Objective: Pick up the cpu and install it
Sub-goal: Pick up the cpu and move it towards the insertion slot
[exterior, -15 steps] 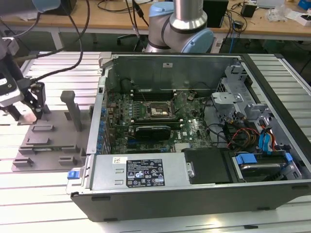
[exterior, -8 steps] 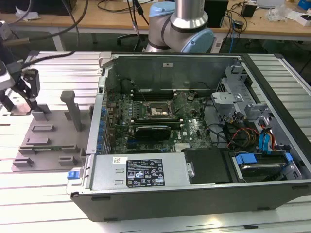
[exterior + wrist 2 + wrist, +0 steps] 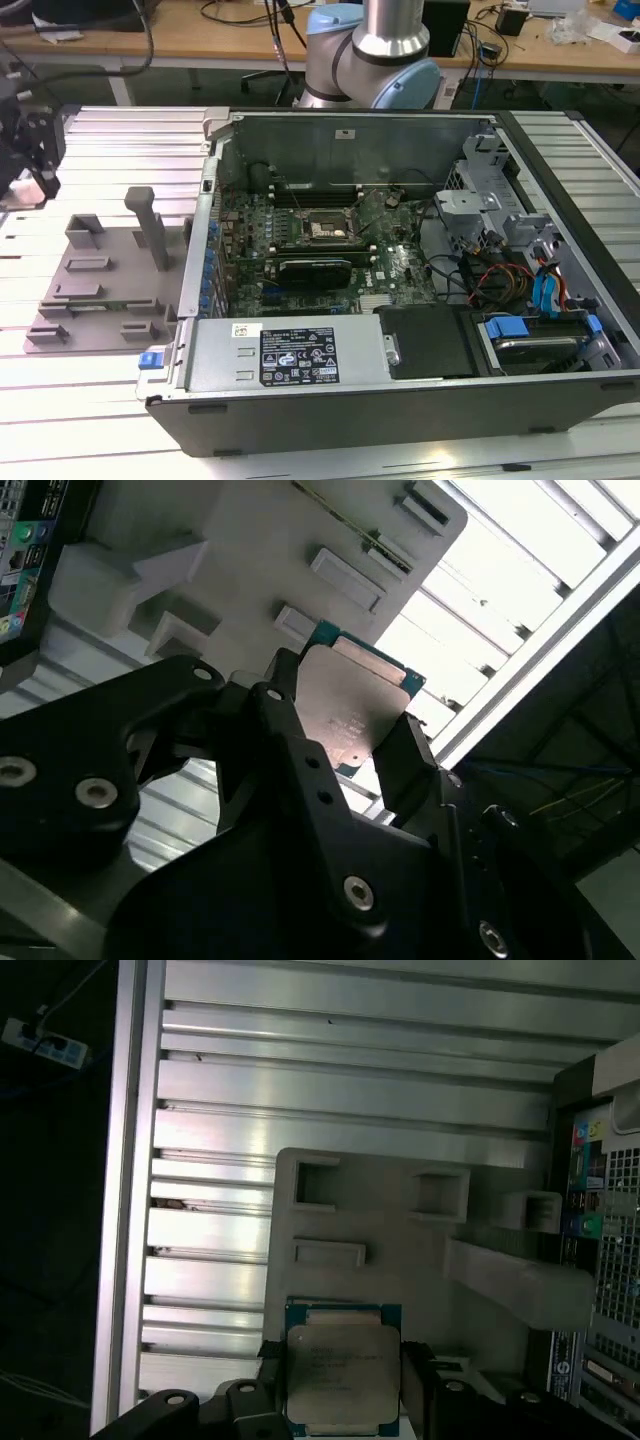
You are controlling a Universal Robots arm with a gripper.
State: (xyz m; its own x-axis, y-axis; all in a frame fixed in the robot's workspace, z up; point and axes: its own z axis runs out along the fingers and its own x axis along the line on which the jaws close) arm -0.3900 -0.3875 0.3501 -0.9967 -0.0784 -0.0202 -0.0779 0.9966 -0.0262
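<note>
Cpu (image 3: 343, 1378), a small flat square chip with a silvery-grey metal top and thin green border, is grasped at two opposite edges by the black fingers (image 3: 414, 1362). In the second wrist view the cpu (image 3: 352, 712) shows its metal face between the fingers (image 3: 402, 752). Behind it lie a pale grey plastic tray with raised blocks (image 3: 370, 1210) and the slatted aluminium counter (image 3: 350, 1080). In the exterior view the tray (image 3: 115, 255) lies just beside an open black computer case (image 3: 400, 390).

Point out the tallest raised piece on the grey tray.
The upright post on the tray's side nearest the computer case. It rises well above the other blocks, which all sit low.
</note>
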